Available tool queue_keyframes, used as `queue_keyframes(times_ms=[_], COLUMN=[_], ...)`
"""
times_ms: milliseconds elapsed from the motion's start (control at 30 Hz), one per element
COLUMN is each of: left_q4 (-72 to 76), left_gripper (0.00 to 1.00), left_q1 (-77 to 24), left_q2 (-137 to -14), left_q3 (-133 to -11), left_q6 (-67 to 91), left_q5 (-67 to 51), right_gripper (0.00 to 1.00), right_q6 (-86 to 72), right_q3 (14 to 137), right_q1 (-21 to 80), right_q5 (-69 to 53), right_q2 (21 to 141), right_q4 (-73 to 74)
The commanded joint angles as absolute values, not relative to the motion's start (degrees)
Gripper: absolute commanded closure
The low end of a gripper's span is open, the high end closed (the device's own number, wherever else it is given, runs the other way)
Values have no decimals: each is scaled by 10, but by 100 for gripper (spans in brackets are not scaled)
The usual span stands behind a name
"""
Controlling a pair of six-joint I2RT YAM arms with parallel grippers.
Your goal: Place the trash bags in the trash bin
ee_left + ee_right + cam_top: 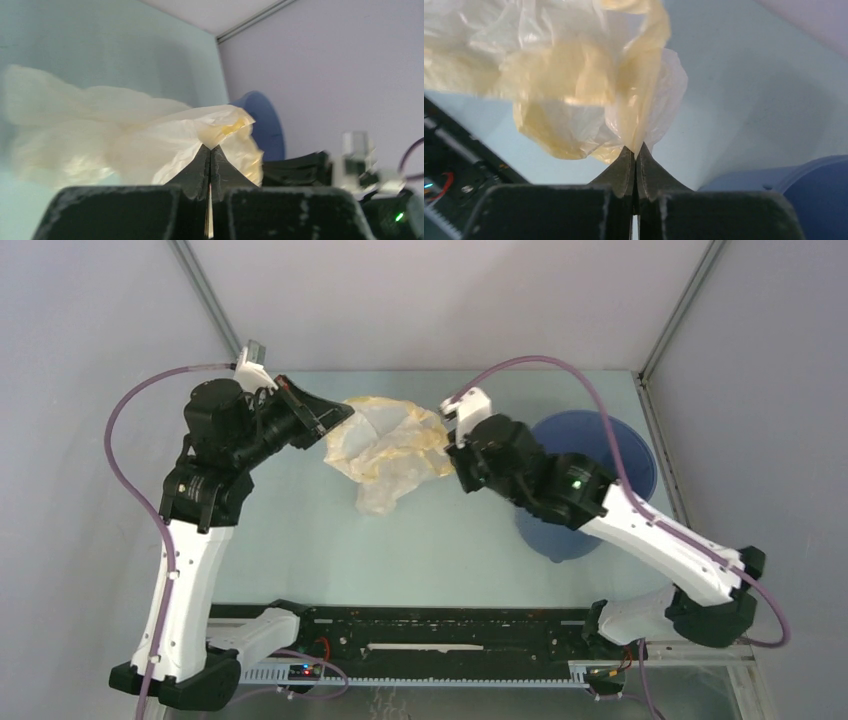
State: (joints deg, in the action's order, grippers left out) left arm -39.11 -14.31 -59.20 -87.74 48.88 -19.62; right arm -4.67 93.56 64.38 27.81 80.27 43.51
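Crinkly whitish-cream translucent plastic bag is strung between both arms in the top view, lifted off the pale green table or maybe brushing it w/ its lower tail, can't tell which. Left gripper has the bag's left edge, right gripper its right edge. Round blue plastic bucket sits far right, partly under the right arm, and the bag is well apart from its mouth. Left wrist cam: jaws pressed tight together, film pinched at the tips, bag bunching out ahead, blue bucket behind it on the right. Right wrist cam: same story, claw fully closed w/ a yellowish fold clamped at the tips, rest of the bag billowing above, bucket wall in the lower right corner. Step in hand looks like the two-handed lift and carry: both grips on, nothing in the bin yet. Next move prob. calls for the right gripper letting go of the bag, still short of the bucket, while the left keeps hold. Thin film could slip or drape outside.
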Motion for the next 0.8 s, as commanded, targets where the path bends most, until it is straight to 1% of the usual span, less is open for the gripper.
queue_keyframes(times_ms=[0,167,267,333,367,467,533,600,667,767], left_q4=[-469,-490,-480,-482,-485,-499,-514,-525,-521,-506], left_gripper=[100,100,100,100,100,100,100,100,100,100], left_q1=[-122,-119,-119,-119,-119,-119,-118,-118,-118,-118], left_q2=[-599,-625,-643,-652,-654,-649,-642,-633,-625,-630], left_q3=[-928,-976,-985,-996,-1003,-1016,-1020,-1022,-1018,-1015], left_q6=[393,362,366,362,359,347,335,329,330,341], left_q5=[-177,-184,-214,-219,-212,-178,-149,-116,-109,-154], right_gripper=[100,100,100,100,100,100,100,100,100,96], right_q6=[-102,-193,-232,-237,-231,-210,-201,-200,-199,-203], right_q3=[880,823,819,825,837,884,902,905,902,898], right_q1=[534,412,388,379,375,362,345,325,318,326], right_q5=[24,-220,-341,-384,-378,-262,-220,-227,-248,-263], right_q2=[718,672,688,706,716,739,743,738,732,734], right_q4=[395,349,319,321,340,432,465,469,463,464])
